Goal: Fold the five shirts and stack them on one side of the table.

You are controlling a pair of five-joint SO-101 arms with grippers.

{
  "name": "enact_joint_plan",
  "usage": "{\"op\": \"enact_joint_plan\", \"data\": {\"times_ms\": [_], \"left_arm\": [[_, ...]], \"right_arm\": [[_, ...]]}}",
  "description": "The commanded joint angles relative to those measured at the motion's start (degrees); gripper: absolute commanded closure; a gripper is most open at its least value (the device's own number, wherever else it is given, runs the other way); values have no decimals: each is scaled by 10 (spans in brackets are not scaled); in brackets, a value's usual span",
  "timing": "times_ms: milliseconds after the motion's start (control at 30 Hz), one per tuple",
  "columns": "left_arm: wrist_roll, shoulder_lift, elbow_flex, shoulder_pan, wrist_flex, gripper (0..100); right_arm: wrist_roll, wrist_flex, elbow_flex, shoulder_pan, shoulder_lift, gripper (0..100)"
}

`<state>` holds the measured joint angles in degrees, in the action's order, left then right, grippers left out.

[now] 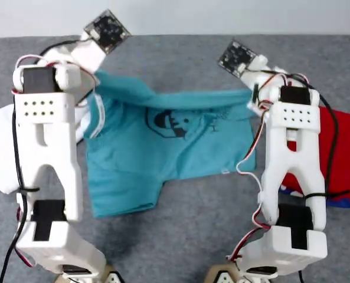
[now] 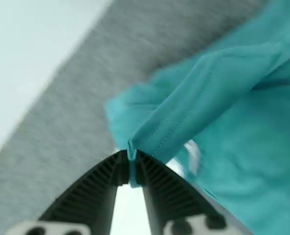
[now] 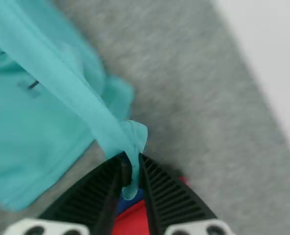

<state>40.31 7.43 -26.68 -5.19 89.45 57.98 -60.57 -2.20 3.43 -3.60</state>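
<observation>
Work surface: a table [image 1: 186, 236] covered in grey felt, with a pale wall behind its far edge.

Teal shirt [image 1: 163, 147]: lies at the middle of the table, between the two arms, spread mostly flat with its print facing up. Its far edge is lifted off the felt and drawn taut between the two grippers.

Left gripper [image 2: 130, 164]: fingers closed, with a thin fold of the teal shirt's hem pinched between them at the far left corner of the garment.

Right gripper [image 3: 131, 164]: fingers closed on a bunched tip of the teal shirt at its far right corner.

Other garments: a red shirt [image 1: 343, 159] lies at the right edge of the table, partly under the right arm. A white piece of cloth [image 1: 0, 147] lies at the left edge, partly under the left arm. Whether either is folded cannot be determined.

Task status (assessment): early. The teal shirt shows no completed fold; the first fold appears to be in progress. No finished stack is visible, and fewer than five shirts can be counted.
</observation>
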Motion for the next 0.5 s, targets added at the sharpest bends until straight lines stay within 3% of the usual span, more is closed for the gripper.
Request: {"op": "enact_joint_plan", "data": {"times_ms": [0,200,467], "left_arm": [[3,-40,-28,11,85,995],[-11,-65,-76,0,86,995],[-34,-135,-335,-14,11,995]], "right_arm": [[5,-51,-24,-6,23,988],[2,-58,-25,-7,86,988],[2,-58,-25,7,304,988]]}}
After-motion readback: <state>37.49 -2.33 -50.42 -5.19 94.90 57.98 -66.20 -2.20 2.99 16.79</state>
